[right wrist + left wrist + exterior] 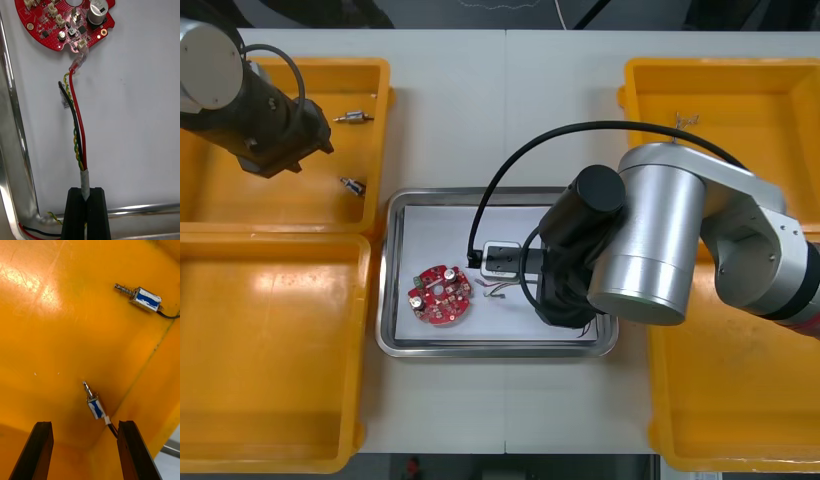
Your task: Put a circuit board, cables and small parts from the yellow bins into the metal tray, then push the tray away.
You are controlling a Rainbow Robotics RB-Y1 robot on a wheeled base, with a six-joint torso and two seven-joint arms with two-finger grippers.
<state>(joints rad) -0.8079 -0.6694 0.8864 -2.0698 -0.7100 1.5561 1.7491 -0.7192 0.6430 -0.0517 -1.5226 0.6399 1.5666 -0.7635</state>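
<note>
My right gripper point(87, 189) is shut on the sleeved middle of a red, black and yellow-green cable point(80, 131), low over the white inside of the metal tray point(405, 215). The cable's far end stops just short of the edge of the round red circuit board point(63, 22), which lies in the tray point(15, 150) at its left part point(440, 295). The left gripper point(84, 423) hangs open above the floor of the upper left yellow bin point(240, 200). One small metal part point(95, 405) lies just beyond the gap between its fingers, and a second small metal part point(144, 300) sits farther off.
The right arm point(650, 240) covers the tray's right half. Both small metal parts point(355, 117) point(353, 185) lie near the upper left bin's right wall. Another yellow bin point(270, 350) stands at the lower left, and two more point(720, 100) at the right.
</note>
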